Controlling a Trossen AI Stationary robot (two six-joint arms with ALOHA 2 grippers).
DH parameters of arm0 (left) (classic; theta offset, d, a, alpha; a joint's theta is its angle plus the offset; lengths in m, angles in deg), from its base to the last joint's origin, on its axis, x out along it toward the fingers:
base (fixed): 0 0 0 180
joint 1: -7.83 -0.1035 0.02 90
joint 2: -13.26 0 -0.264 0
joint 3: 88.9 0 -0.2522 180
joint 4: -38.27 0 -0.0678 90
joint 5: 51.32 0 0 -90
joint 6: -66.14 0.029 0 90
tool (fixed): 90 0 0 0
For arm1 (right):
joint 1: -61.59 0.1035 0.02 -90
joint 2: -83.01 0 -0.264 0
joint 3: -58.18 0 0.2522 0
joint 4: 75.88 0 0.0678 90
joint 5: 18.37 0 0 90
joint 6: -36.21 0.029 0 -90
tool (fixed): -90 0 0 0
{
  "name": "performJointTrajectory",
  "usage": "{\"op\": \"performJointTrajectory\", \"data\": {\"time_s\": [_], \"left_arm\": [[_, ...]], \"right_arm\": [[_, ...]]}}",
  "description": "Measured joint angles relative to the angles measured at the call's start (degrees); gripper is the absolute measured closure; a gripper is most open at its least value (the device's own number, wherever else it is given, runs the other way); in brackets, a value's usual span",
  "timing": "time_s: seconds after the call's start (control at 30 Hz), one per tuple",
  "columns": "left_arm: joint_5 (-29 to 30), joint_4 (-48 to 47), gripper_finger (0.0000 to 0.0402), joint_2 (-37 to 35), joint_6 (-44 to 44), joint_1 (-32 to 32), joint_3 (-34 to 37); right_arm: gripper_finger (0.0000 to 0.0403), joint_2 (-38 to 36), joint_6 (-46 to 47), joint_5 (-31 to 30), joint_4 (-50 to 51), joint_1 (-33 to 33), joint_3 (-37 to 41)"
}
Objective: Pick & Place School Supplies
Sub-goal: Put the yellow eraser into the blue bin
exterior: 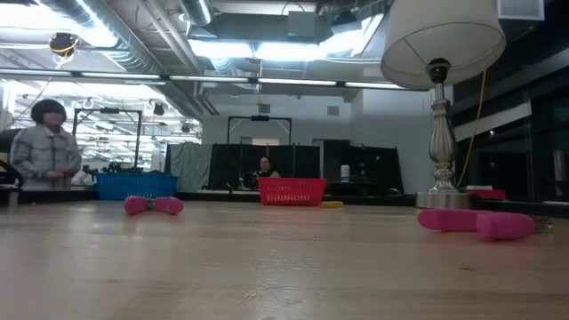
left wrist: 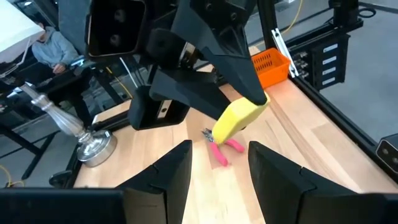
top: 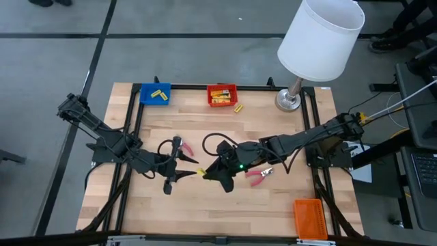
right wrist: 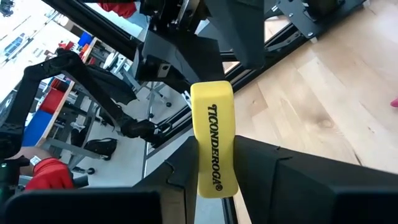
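My right gripper (top: 210,172) is shut on a yellow oblong packet (top: 201,171) with dark lettering, above the table's middle. The packet also shows in the right wrist view (right wrist: 213,137) and the left wrist view (left wrist: 239,117). My left gripper (top: 181,170) is open and faces the packet's free end from the left. Its fingers (left wrist: 168,177) stand short of the packet and touch nothing. Two pink-handled pliers lie flat on the table, one (top: 181,146) far of the left gripper and one (top: 259,176) under the right arm. My right gripper pinches the packet's end (right wrist: 216,180) nearest its wrist between its two fingers. It comes from the table's right, and the packet sticks out ahead of the fingers toward the left gripper. The packet is lifted clear of the table, its free end (left wrist: 222,129) tilted somewhat down.
A blue tray (top: 156,93) and a red tray (top: 222,95) with yellow items stand at the far edge, with a loose yellow stick (top: 238,108) by the red one. A white-shaded lamp (top: 317,41) stands at the far right. An orange tray (top: 311,217) sits at the near right.
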Motion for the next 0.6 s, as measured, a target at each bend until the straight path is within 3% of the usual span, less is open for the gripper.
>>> {"op": "performJointTrajectory", "data": {"time_s": [0.6], "left_arm": [[-0.8, 2.5, 0.0247, 0.9, 0.0, 0.0, 0.0]], "right_arm": [[0.0316, 0.0, -1.0, -1.7, -0.6, -0.1, 0.0]]}}
